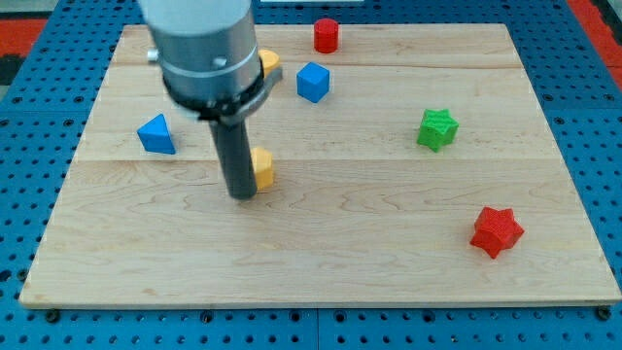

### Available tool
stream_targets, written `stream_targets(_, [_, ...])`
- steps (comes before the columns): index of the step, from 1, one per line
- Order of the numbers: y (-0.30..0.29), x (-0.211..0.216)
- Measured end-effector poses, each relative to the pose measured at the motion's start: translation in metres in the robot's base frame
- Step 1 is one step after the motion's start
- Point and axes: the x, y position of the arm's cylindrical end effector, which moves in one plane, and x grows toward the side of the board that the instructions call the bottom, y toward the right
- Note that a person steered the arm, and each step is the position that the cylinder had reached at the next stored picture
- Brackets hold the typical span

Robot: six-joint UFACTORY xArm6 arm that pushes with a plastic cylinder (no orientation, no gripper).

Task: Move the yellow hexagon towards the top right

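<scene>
Resting on the pale wooden desk (389,243) left of centre, my tip (241,194) touches the left side of the small yellow hexagon block (262,168). No fingers on this rig, only the dark rod. Second yellow block (269,64) near the top edge, mostly hidden by the arm, shape unclear. Blue triangular block (156,134) toward the left edge. Blue cube (313,82) and red cylinder (326,36) near the top edge. Green star block (437,128) toward the right edge; red star block (497,230) near the bottom right corner.
</scene>
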Motion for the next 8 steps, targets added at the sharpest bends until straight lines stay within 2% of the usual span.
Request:
stream_targets(1, [0.032, -0.049])
stream_targets(2, [0.021, -0.078])
stream_targets(3, [-0.008, -0.078])
stream_targets(4, [0.02, -0.107])
stream_targets(5, [0.094, -0.148])
stream_targets(7, [0.095, -0.09])
stream_targets(8, [0.135, -0.111])
